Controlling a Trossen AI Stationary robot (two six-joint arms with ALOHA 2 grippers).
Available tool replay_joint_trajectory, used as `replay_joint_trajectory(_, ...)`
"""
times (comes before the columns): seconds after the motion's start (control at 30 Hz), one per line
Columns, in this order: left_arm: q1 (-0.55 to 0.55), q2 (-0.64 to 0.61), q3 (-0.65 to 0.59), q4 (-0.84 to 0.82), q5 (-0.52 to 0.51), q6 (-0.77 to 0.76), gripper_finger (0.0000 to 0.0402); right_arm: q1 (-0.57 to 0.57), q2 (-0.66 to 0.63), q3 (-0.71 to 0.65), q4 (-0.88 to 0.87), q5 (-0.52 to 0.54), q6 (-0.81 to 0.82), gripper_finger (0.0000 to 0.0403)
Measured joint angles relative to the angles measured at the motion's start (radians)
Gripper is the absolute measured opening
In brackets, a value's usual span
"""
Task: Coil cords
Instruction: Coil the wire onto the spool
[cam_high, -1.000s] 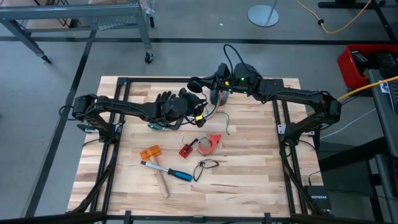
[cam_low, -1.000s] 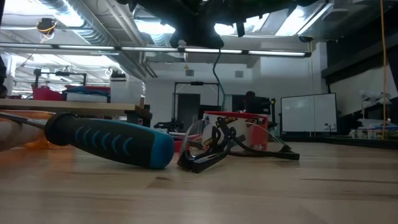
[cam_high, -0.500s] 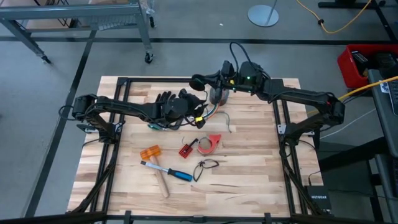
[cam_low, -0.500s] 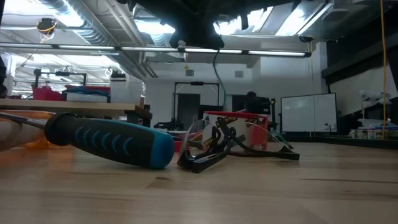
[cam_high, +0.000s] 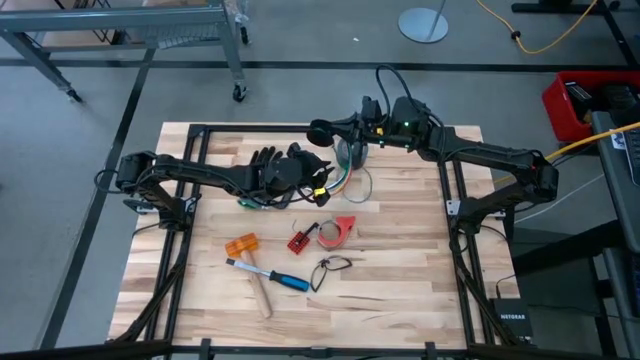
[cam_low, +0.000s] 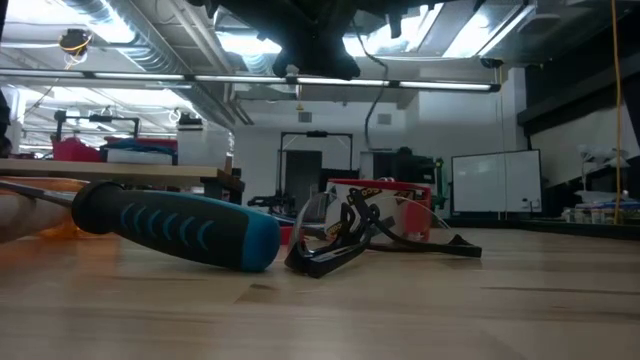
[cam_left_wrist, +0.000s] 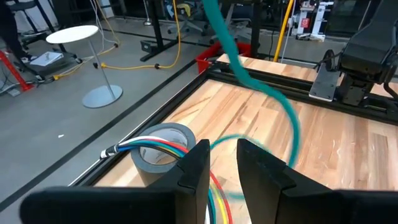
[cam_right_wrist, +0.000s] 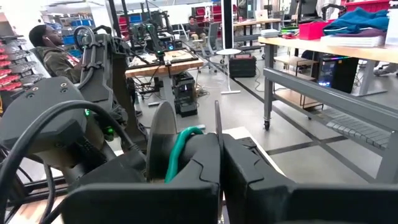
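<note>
Partly hidden cords (cam_high: 341, 180), claws (cam_high: 322, 183) overlapping

Cords (cam_left_wrist: 163, 145) showing white, blue, red, yellow strands, w/ one teal strand (cam_left_wrist: 273, 99) looping off. Grey tape roll (cam_left_wrist: 160, 152) sitting just behind cords. Near that roll: red tape (cam_high: 337, 231), orange block (cam_high: 241, 245), blue-black handle (cam_low: 178, 226) w/ black stripes.

Low view, table level. Wooden table top (cam_low: 420, 310) seen across foreground. Tool handle (cam_low: 175, 233), black with blue grip, lying at left, tilted slightly. Black-framed glasses resting just right of handle end. Red tape dispenser (cam_low: 385, 205) seen behind glasses. Dark arm parts (cam_low: 315, 40) hanging overhead. Whiteboard (cam_low: 495, 182) noted in room behind.
</note>
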Motion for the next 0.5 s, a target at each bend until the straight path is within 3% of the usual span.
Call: replay_joint_trajectory(0.5,-0.027,0.0,0.0,-0.031,0.064,-0.093,0.0072,0.0,0.0,0.0,0.01,-0.032,-0.023,0.0001)
